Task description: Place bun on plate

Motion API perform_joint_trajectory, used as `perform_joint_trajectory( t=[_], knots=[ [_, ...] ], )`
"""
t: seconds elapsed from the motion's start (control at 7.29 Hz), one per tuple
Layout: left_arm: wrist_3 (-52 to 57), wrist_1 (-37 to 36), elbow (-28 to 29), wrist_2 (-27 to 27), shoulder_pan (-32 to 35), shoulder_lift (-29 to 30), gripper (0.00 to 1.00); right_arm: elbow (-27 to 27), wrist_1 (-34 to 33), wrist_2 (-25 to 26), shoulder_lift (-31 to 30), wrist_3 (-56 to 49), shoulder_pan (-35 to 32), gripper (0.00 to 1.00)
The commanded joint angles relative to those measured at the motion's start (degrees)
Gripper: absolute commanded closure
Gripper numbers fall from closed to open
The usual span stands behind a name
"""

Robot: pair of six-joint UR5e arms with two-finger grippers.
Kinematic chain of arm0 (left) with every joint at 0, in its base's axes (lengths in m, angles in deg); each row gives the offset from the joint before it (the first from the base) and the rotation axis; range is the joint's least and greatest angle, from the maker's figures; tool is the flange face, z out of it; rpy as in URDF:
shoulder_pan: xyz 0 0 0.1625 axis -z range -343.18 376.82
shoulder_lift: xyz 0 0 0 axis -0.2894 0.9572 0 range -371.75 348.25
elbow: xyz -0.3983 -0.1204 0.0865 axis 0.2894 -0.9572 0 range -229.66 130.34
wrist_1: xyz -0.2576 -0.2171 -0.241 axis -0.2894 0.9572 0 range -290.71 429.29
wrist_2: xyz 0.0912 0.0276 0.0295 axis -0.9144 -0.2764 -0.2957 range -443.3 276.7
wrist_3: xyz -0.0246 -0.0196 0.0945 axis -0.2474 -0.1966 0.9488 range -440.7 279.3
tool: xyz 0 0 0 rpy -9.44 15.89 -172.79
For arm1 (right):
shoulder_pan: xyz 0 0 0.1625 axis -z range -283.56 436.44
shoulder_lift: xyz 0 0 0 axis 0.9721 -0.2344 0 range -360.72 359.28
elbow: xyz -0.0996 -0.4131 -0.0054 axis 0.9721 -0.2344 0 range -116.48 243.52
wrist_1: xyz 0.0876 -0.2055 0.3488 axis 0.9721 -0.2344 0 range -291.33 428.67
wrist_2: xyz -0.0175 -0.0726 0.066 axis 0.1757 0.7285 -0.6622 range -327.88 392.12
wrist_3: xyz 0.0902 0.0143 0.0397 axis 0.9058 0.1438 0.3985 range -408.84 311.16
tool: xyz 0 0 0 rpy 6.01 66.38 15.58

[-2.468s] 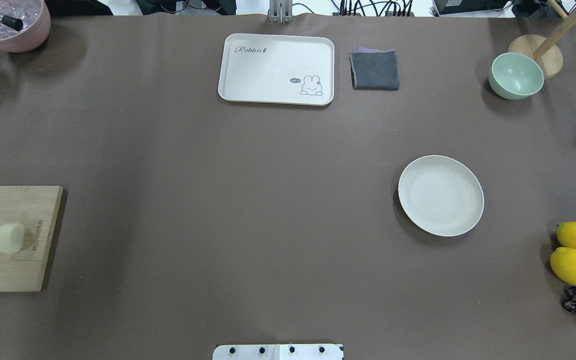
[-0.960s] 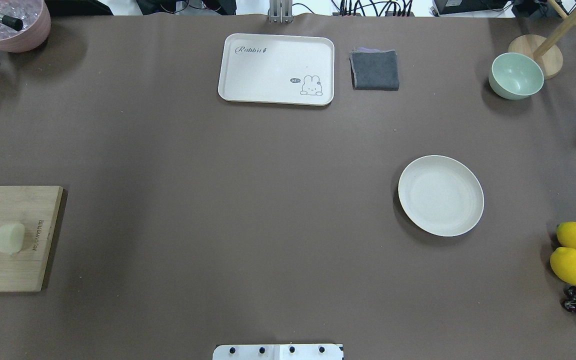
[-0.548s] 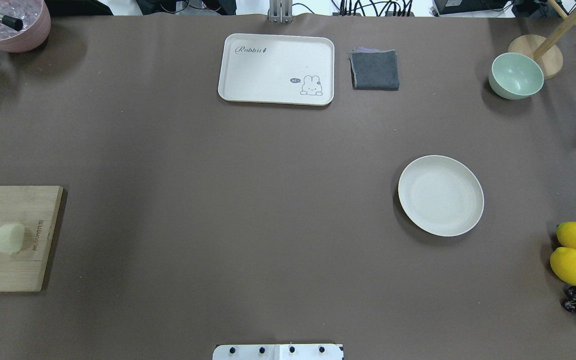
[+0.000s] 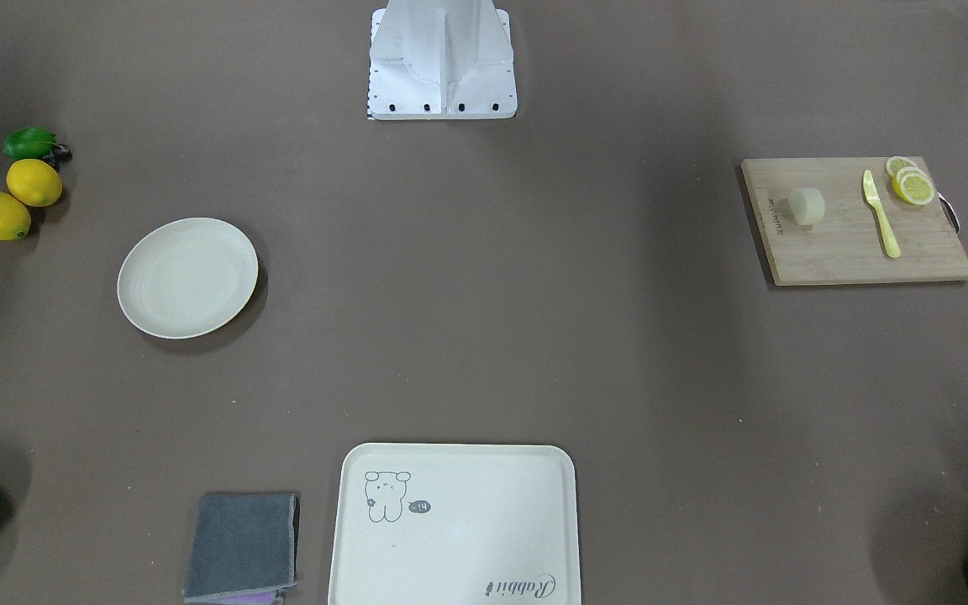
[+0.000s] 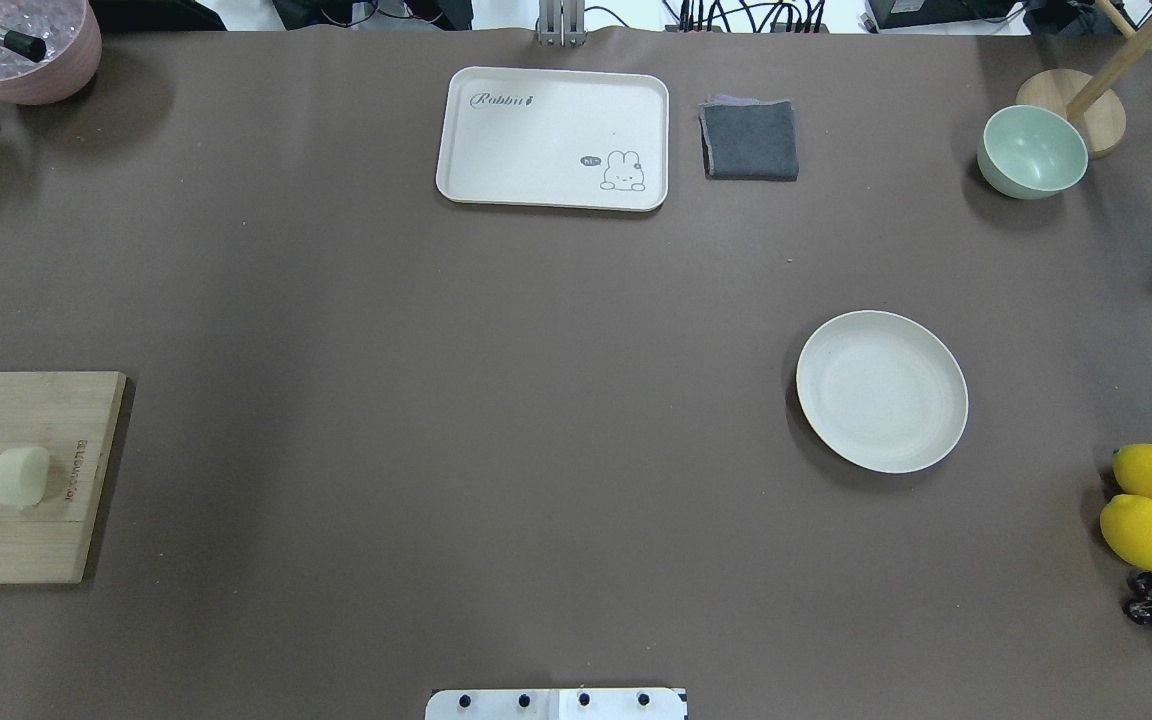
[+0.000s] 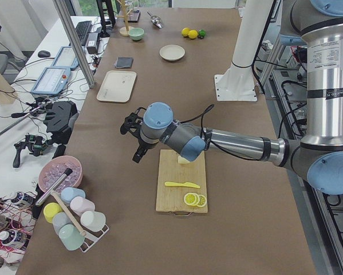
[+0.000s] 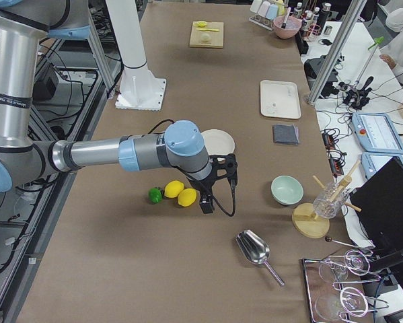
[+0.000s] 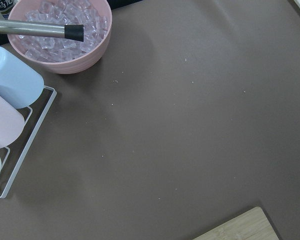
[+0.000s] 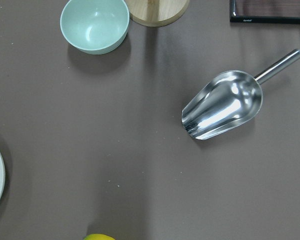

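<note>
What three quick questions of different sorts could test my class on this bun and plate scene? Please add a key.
1. True or false: the bun lies on the plate.
2. What shares the wooden board with the bun? A: a yellow knife and lemon slices. B: a fork. C: a red apple.
3. Name the arm that reaches out over the board, close to the bun.

Key: 1 false, the bun lies on the board, far from the plate. 2 A. 3 the left arm.
</note>
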Motion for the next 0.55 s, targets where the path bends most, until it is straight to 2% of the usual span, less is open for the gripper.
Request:
perform_joint_trajectory(
  t=[0.0, 0.14, 0.41],
  knots=[
    [-8.52, 8.42, 0.32, 0.51, -4.33, -1.71, 0.02, -0.42, 11.97, 0.18, -1.51, 17.05, 9.99, 0.00],
    [-10.91, 11.16, 0.32, 0.25, -5.83, -2.33, 0.02, -2.86, 19.27, 0.53, -1.70, 22.89, 15.10, 0.00],
    [-10.68, 11.28, 1.11, -0.19, -5.94, -3.03, 0.02, -7.27, 32.38, 3.85, -1.44, 35.71, 23.54, 0.01]
  ],
)
